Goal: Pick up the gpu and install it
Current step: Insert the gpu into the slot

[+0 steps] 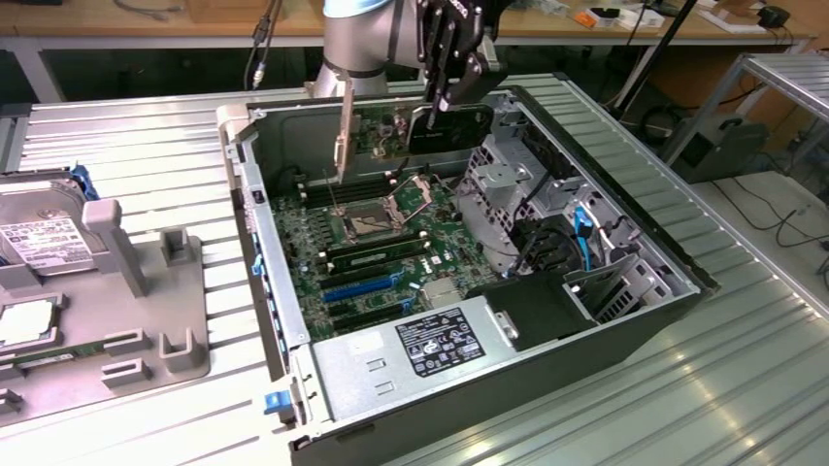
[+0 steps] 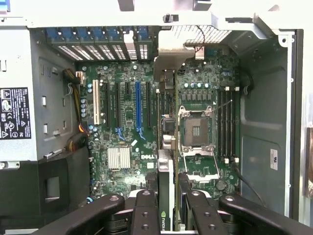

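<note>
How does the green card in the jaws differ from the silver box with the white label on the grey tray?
The green circuit card with a black cooler hangs on edge above the open case, clamped in the jaws; the silver white-labelled hard drive lies flat on the grey tray, untouched. Both are flat rectangular parts.

Ribbed metal table [image 1: 751, 388], wooden bench [image 1: 78, 24] behind.
</note>
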